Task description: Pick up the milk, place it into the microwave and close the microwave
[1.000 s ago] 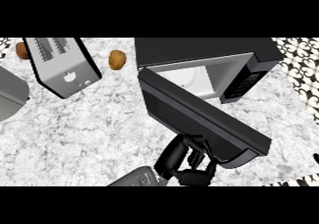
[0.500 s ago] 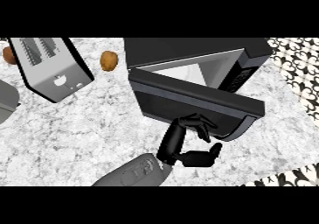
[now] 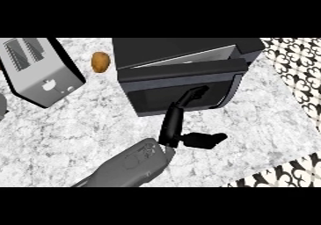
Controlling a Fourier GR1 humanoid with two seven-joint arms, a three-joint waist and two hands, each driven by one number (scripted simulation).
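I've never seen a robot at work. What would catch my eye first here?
The black robot hand at the centre, its straight fingers pressing against the door of the dark microwave, which is almost shut. At the left, a silver toaster stands on the speckled counter, with a small brown object between it and the microwave.

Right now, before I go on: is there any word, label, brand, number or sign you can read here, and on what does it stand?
Readable text: none.
toaster: a few small white marks on its side face, too small to read.
microwave: no word, number or brand shows on its door or top.
left hand: plain black, no marking.
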